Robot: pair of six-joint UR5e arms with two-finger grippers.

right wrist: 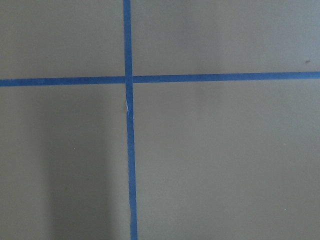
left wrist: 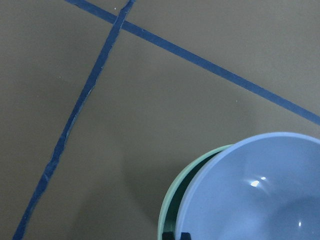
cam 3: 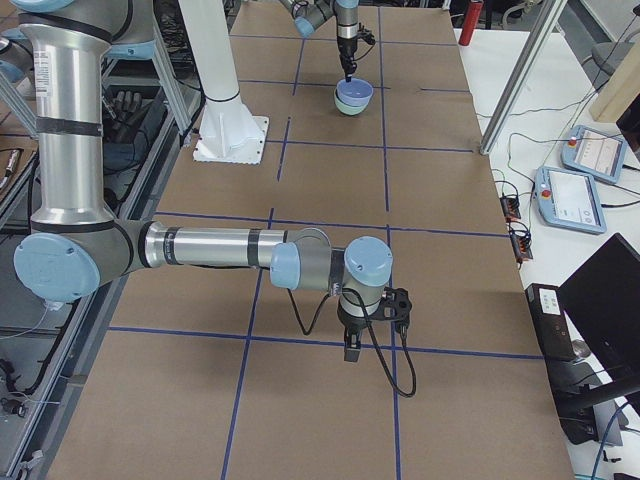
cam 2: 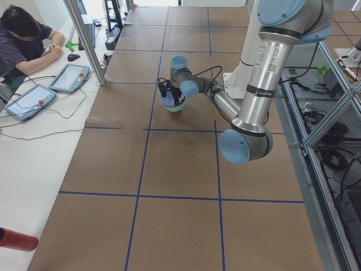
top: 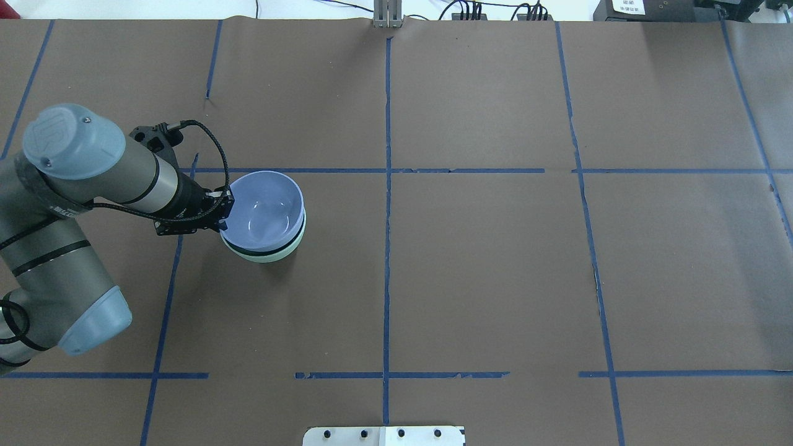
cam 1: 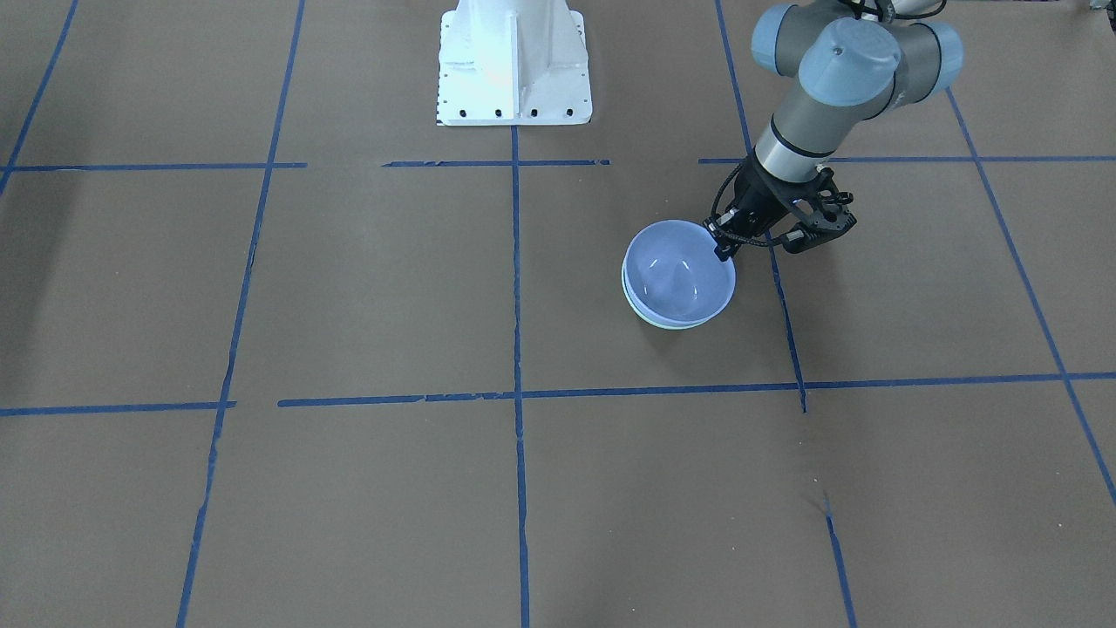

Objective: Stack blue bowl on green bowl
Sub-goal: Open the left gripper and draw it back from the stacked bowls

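The blue bowl (cam 1: pixel 678 275) (top: pixel 263 210) sits inside the green bowl (cam 1: pixel 671 324) (top: pixel 272 254) on the robot's left side of the table, slightly tilted and offset. In the left wrist view the blue bowl (left wrist: pixel 260 195) covers most of the green bowl's rim (left wrist: pixel 172 200). My left gripper (cam 1: pixel 724 251) (top: pixel 224 210) is shut on the blue bowl's rim on the side nearest the arm. My right gripper (cam 3: pixel 352 352) hangs just above bare table far from the bowls; I cannot tell whether it is open or shut.
Brown paper with blue tape lines (right wrist: pixel 129 150) covers the table. The white robot base (cam 1: pixel 514 70) stands at the robot's edge. An operator (cam 2: pixel 25 39) with tablets sits beyond the far side of the table.
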